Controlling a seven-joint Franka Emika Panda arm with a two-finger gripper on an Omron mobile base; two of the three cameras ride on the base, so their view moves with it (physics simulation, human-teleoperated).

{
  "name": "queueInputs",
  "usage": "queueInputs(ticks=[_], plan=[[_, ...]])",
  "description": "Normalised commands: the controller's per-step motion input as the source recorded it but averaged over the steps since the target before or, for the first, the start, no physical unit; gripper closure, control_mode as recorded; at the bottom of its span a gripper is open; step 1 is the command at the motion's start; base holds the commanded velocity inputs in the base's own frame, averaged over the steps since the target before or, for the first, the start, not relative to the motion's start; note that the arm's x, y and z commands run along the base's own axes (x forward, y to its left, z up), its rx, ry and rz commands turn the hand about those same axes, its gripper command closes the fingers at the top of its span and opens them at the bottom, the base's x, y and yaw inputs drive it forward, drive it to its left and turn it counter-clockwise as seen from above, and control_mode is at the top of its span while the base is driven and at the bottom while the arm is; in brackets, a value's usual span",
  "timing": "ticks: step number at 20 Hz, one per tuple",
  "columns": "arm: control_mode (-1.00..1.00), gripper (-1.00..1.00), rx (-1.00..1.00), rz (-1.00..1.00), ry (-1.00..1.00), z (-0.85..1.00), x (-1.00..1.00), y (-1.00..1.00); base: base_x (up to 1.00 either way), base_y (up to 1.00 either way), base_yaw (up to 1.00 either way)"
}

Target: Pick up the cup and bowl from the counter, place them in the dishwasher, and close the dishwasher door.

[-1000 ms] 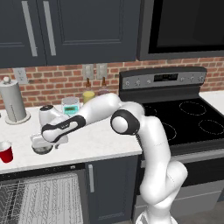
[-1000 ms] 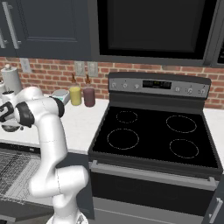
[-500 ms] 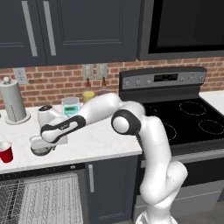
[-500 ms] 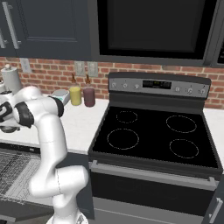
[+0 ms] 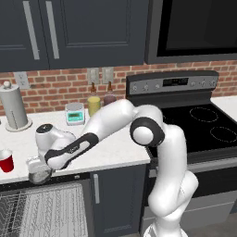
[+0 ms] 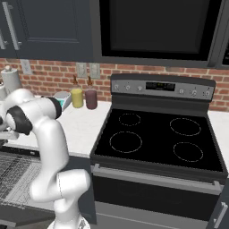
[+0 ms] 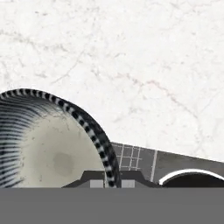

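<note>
At the worktop's (image 5: 115,148) front edge, above the open dishwasher (image 5: 41,210), the bowl (image 7: 48,144) hung with its ribbed rim pinched between the fingertips of the end effector (image 7: 109,183), which had closed on it. With that grip made, lowering it into the dishwasher looked next. Its inside showed pale off-white, with dark ribbing up the wall. Left of it, the red tapered cup (image 5: 5,160) waited on marbled white stone.

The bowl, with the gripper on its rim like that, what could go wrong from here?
1. The gripper pinches only the thin rim of the bowl, so the bowl may tilt or slip when lowered.
2. The bowl hangs over the front edge of the counter, above the open dishwasher; a slip could drop it onto the racks.
3. The cup stands close to the left, so a sideways swing might knock it over.
</note>
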Motion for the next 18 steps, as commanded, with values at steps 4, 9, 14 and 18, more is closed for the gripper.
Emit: queueInputs(ticks=[4, 9, 14, 18], plan=[[-1.0, 1.0, 0.02, 0.0, -0.12, 0.0, -0.99, 0.0, 0.0, 0.0, 0.0], [-1.0, 1.0, 0.0, 0.0, -0.13, 0.0, -0.83, 0.0, 0.0, 0.0, 0.0], [-1.0, 1.0, 0.0, 0.0, -0.09, 0.0, -0.46, 0.0, 0.0, 0.0, 0.0], [-1.0, 1.0, 0.0, -0.04, -0.01, -0.01, -0.21, 0.11, 0.0, 0.0, 0.0]])
